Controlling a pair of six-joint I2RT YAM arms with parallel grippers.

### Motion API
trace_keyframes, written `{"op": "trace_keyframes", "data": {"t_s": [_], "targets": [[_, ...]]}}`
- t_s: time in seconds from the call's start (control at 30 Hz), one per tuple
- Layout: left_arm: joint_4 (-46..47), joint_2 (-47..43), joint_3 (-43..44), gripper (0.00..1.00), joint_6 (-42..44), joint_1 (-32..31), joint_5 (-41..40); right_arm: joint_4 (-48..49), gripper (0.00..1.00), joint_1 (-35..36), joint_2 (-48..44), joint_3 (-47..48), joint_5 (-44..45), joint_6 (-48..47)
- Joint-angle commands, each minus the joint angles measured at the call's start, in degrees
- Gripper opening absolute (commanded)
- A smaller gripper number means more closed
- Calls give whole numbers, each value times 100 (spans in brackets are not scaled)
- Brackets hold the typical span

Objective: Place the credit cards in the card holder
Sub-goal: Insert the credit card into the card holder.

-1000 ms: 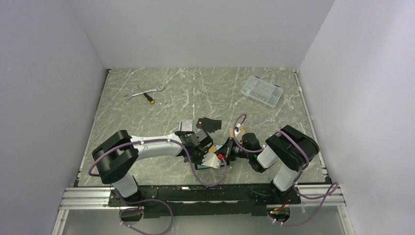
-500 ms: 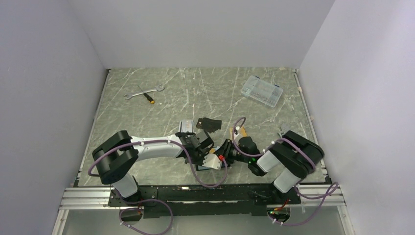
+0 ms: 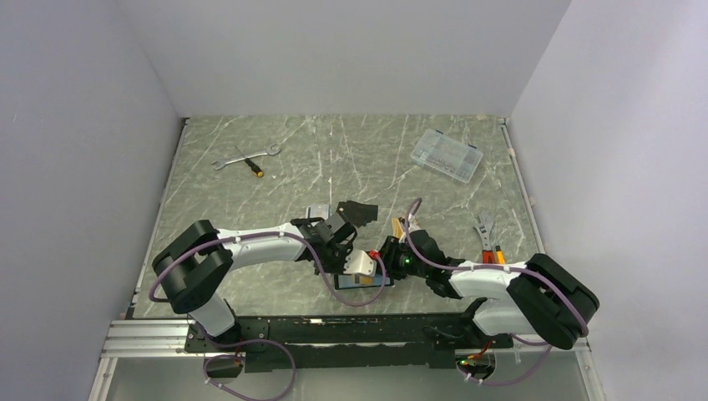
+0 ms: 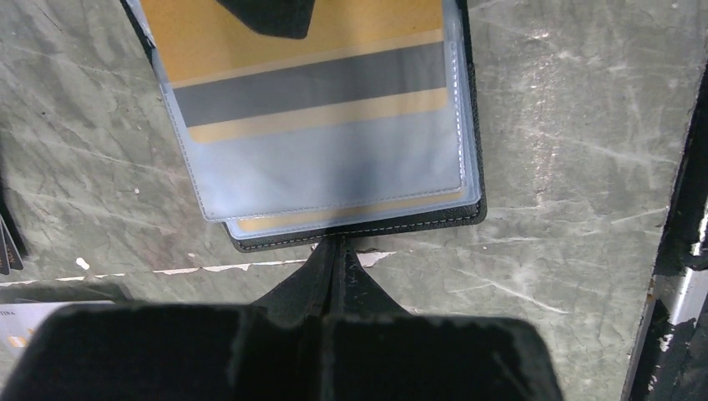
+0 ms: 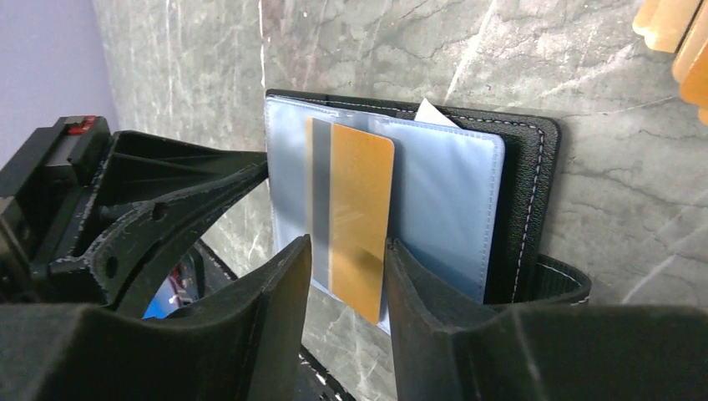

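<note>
One grey-green marbled table [image 3: 351, 159] carries everything, with two arms reaching in toward its near middle: the left arm [image 3: 259, 242] and the right arm [image 3: 501, 280]. One clear compartment box [image 3: 447, 155] sits at the far right.

The single card holder [image 4: 367, 230] lies open and flat near the front edge, between the two grippers, pale sleeves facing up. One flat black piece [image 3: 357, 210] lies just behind it.

There are two wrenches, one far left [image 3: 244, 155] and one beside the right arm [image 3: 483, 227], each paired with a small screwdriver [image 3: 250, 163], [image 3: 498, 253].

The left gripper [image 4: 338, 251] has its jaws pressed together, tips touching the holder's black edge. The right gripper [image 5: 346, 259] stands with jaws parted, one finger on either side of one striped orange card [image 5: 359, 209] that sits partly inside a clear sleeve. A second orange edge shows under the sleeve below. At least two loose cards [image 5: 672, 33] lie just beyond the holder; their exact number is unclear.
</note>
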Motion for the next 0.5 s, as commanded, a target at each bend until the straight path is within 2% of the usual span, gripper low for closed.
{"op": "trace_keyframes", "data": {"t_s": [0.0,0.3,0.47], "targets": [[255,-163,-96,0,-55,46,208,-1016,39,86,1,272,460,-342],[451,24,-59,0,-72,53,254,-1180,42,928,670,945,793,-506],[481,-24,-75,0,-59,101,391,-940,45,1055,667,910,796,-492]]}}
